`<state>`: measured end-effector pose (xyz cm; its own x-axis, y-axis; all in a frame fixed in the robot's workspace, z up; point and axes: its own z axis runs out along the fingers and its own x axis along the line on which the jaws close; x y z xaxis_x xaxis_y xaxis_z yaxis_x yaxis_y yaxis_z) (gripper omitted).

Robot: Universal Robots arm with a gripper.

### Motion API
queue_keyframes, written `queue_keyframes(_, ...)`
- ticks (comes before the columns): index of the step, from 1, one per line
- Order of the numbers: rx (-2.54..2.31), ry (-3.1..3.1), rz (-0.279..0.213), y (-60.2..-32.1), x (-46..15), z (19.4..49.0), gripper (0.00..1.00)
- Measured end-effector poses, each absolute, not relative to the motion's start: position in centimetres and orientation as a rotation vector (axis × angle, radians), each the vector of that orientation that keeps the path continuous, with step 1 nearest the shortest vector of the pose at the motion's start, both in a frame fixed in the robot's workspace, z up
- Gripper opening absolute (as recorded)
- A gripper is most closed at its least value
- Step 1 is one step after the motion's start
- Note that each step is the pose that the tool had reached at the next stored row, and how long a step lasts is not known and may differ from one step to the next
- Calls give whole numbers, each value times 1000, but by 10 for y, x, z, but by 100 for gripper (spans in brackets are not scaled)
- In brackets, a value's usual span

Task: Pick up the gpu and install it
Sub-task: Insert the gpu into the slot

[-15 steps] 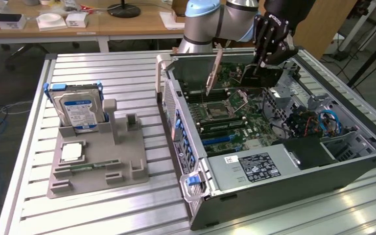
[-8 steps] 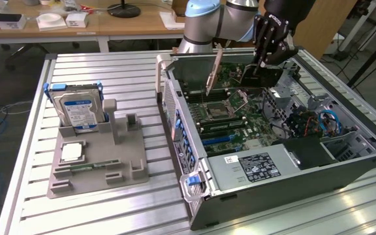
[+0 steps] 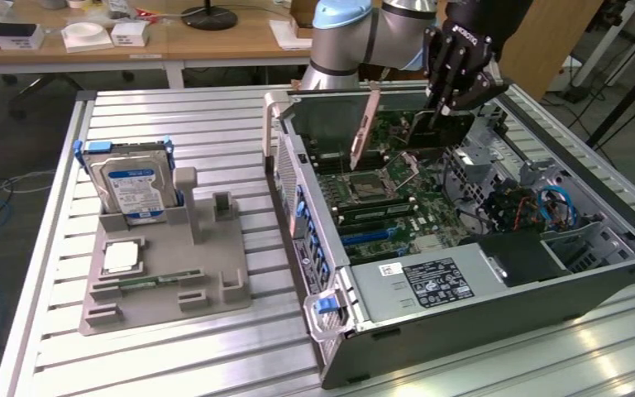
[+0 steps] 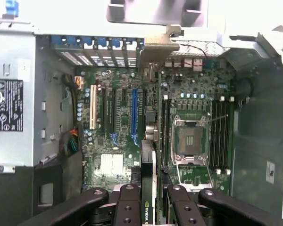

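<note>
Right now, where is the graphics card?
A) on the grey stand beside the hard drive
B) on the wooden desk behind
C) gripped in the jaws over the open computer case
C: the graphics card is clamped between the jaws, over the motherboard inside the open case.

Gripper (image 3: 441, 112): you'll find it over the open computer case (image 3: 582, 281), fingers clamped on the gpu (image 3: 433, 136).
Gpu: held on edge above the motherboard (image 3: 406, 207), its bracket (image 3: 364, 124) toward the exterior view's left.
Hard drive (image 3: 132, 186): you'll see it upright in the grey holder (image 3: 174, 265), well apart from the case, on the slatted table (image 3: 185, 116).
</note>
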<state>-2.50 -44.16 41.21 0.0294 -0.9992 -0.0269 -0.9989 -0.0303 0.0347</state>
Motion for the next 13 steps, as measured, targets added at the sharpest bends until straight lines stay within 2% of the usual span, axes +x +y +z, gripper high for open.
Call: queue_keyframes(13,2257,-2183,-60,-442,-26,399,26)
